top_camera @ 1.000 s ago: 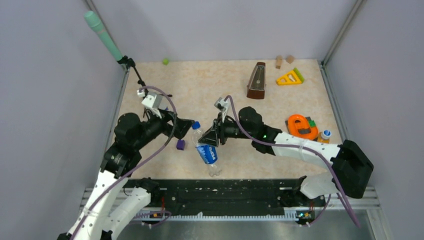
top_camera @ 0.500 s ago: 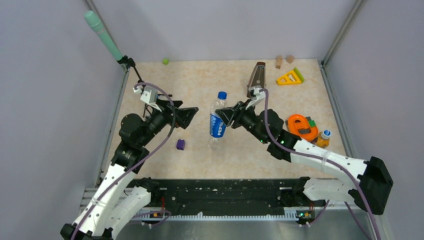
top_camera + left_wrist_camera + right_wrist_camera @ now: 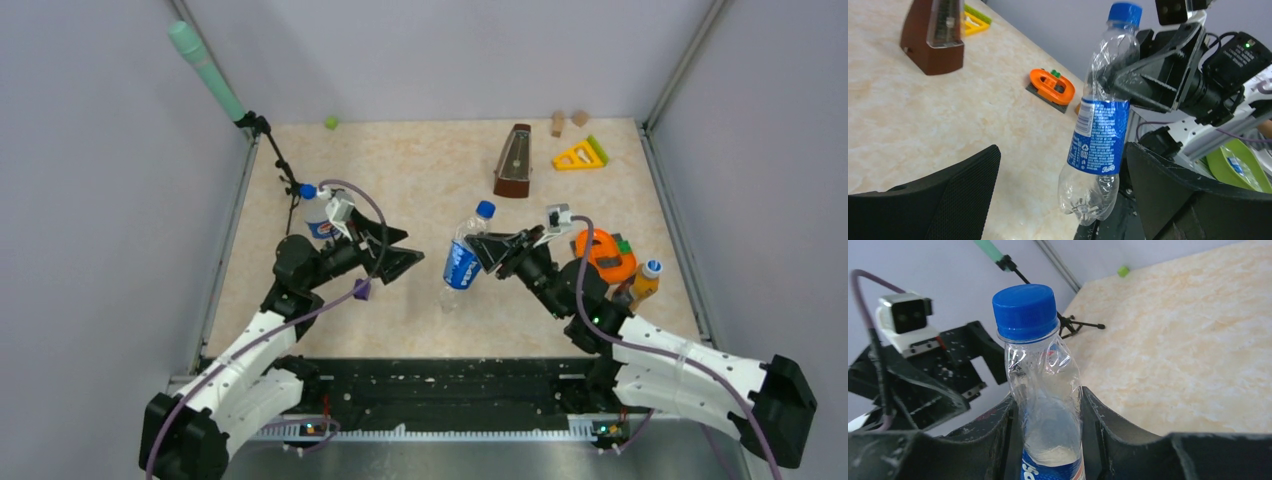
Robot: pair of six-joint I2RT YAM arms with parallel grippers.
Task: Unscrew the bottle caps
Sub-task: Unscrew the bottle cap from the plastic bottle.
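My right gripper (image 3: 492, 249) is shut on the upper body of a clear Pepsi bottle (image 3: 462, 264) and holds it tilted above the table; its dark blue cap (image 3: 485, 209) is screwed on. In the right wrist view the cap (image 3: 1024, 311) stands above the squeezed bottle (image 3: 1045, 390) between my fingers (image 3: 1128, 435). My left gripper (image 3: 398, 251) is open and empty, left of the bottle; in its view the bottle (image 3: 1100, 135) hangs between the spread jaws. A second bottle (image 3: 320, 222) with a blue cap (image 3: 307, 191) stands behind my left arm. A small orange bottle with a pale cap (image 3: 651, 267) stands at the right.
A purple cube (image 3: 362, 290) lies under my left wrist. A brown metronome (image 3: 514, 162), a yellow triangle (image 3: 580, 154) and wooden blocks (image 3: 557, 122) are at the back right. An orange toy (image 3: 603, 252) lies right of my right gripper. A green-tipped tripod (image 3: 262, 130) stands at the back left.
My right gripper has lifted the bottle higher and carried it right, tilting it up. My left arm has swung nearer and rightward, uncovering the second bottle behind it.
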